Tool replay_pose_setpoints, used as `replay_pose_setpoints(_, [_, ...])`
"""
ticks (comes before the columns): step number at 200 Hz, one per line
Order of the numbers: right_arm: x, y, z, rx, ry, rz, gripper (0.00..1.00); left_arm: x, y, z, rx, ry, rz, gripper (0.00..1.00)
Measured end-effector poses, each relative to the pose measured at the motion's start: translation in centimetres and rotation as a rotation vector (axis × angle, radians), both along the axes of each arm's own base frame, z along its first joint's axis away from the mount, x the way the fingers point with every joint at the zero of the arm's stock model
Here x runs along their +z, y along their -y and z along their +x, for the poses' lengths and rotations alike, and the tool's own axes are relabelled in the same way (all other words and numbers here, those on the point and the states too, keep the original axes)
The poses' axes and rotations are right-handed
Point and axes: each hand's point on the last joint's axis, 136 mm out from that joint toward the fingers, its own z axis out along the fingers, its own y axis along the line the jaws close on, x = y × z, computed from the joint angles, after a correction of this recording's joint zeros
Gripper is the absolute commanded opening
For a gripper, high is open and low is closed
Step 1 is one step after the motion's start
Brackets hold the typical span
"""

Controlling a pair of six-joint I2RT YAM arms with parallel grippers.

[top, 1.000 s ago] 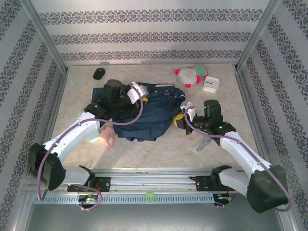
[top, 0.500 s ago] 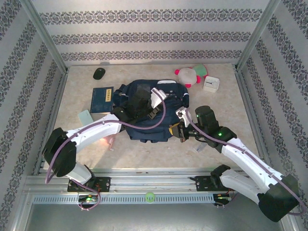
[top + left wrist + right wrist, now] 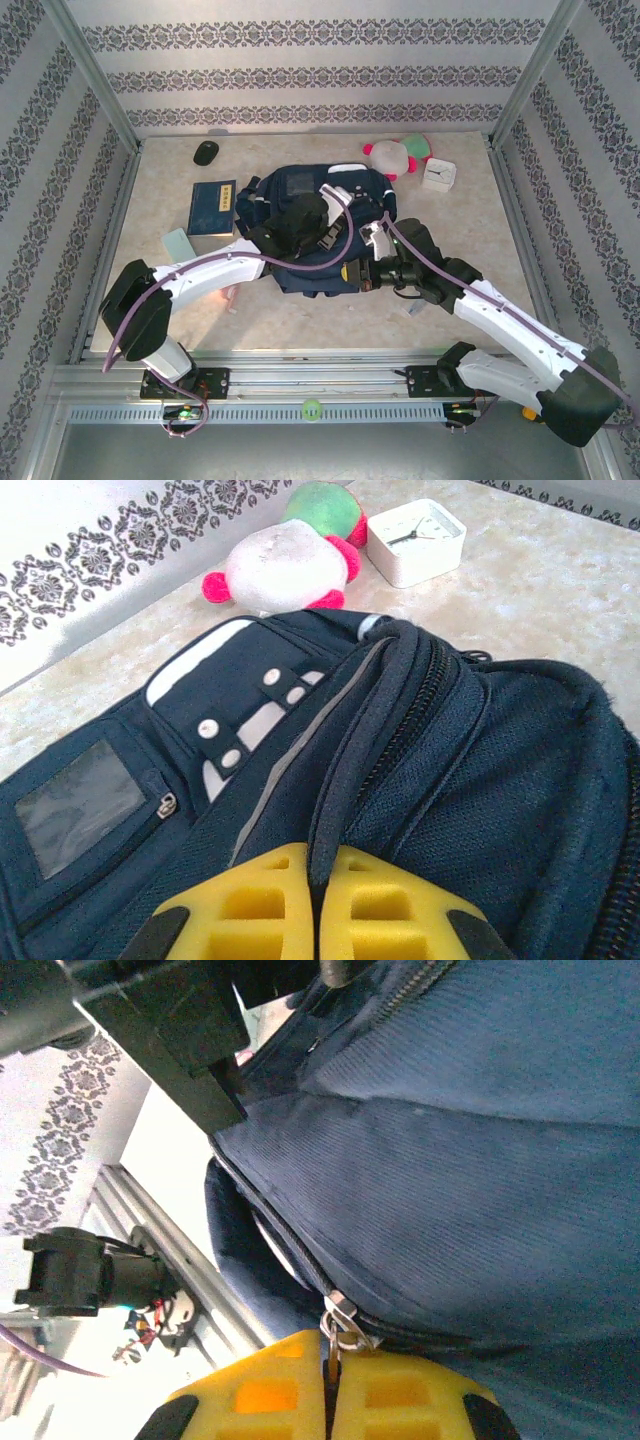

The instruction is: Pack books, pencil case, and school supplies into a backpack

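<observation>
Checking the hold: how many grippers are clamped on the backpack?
2. The left gripper pinches a fabric fold on the backpack; the right gripper pinches its zipper pull at the near right side.

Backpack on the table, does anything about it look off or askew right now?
Nothing spilled or damaged. The backpack lies rumpled, a fabric ridge pinched in the left claw and its zipper pull in the right claw. The book lies outside it.

I swung the left gripper (image 3: pixel 318 865) rightward across the backpack (image 3: pixel 290 190), uncovering the book (image 3: pixel 212 207) and the teal square (image 3: pixel 176 243). I drew the right gripper (image 3: pixel 350 272) left to the backpack's near edge.
</observation>
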Motion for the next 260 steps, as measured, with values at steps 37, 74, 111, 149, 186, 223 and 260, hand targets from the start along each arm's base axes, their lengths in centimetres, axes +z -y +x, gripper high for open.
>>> replay_pose_setpoints(37, [0.4,1.0,0.4,-0.07,-0.053,0.01,0.56,-0.1,0.7,-0.4,-0.046,0.007,-0.055,0.0])
replay_pose_setpoints(74, [1.6,7.6,3.8,-0.389,-0.098,0.121,0.84,-1.1,-0.1,-1.1,-0.173,-0.047,-0.128,0.0])
replay_pose_setpoints(111, [0.2,9.6,5.3,-0.506,-0.22,0.17,0.89,0.4,-0.8,-1.6,-0.284,-0.044,-0.171,0.0])
replay_pose_setpoints(149, [0.7,7.6,6.4,-0.472,-0.28,0.276,0.89,0.7,0.0,-3.1,-0.402,-0.056,-0.195,0.0])
replay_pose_setpoints(186, [0.9,5.7,6.9,-0.446,-0.297,0.319,0.79,1.0,0.7,-4.1,-0.47,-0.072,-0.218,0.0])
replay_pose_setpoints(223, [0.9,4.4,7.4,-0.471,-0.289,0.327,0.14,0.7,0.7,-4.2,-0.472,-0.082,-0.215,0.01])
replay_pose_setpoints(260, [1.8,4.5,7.7,-0.585,-0.26,0.368,0.0,1.1,-0.3,-3.2,-0.366,-0.063,-0.194,0.33])
